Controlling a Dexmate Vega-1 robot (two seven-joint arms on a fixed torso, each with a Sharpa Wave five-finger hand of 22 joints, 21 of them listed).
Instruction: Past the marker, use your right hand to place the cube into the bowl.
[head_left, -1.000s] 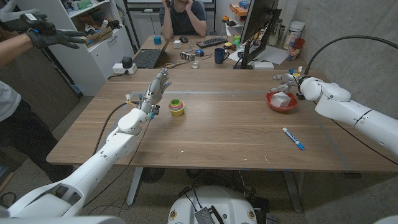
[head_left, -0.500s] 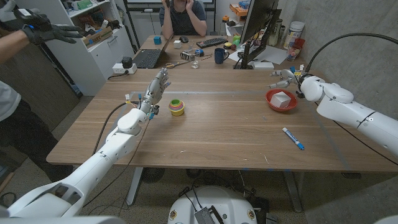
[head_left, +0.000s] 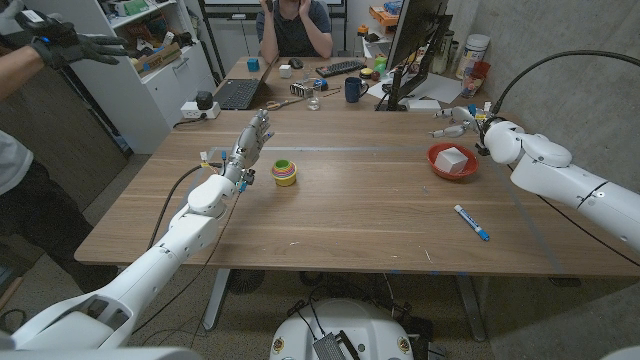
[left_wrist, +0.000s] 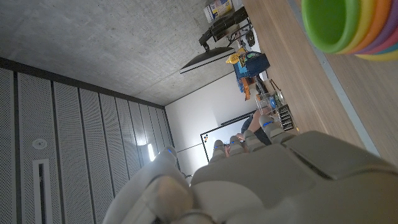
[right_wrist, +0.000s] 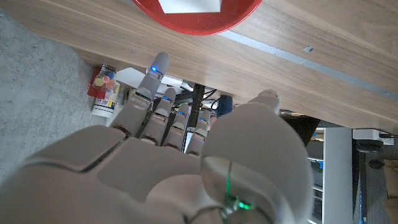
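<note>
A blue-and-white marker pen (head_left: 471, 222) lies on the wooden table (head_left: 350, 215) nearer than the right hand (head_left: 458, 119). The white cube (head_left: 455, 158) sits inside the red round bowl (head_left: 437, 164) just below that hand's empty, spread fingers. Across the table the left hand (head_left: 252, 138) is held level, fingers loose and holding nothing, with a stack of coloured plastic cups (head_left: 285, 172) just to its right.

We see the cube (head_left: 455, 157) in the bowl (head_left: 436, 161) at the table's (head_left: 350, 210) right, the marker (head_left: 471, 222) nearer us, stacked cups (head_left: 284, 172) left of centre.
</note>
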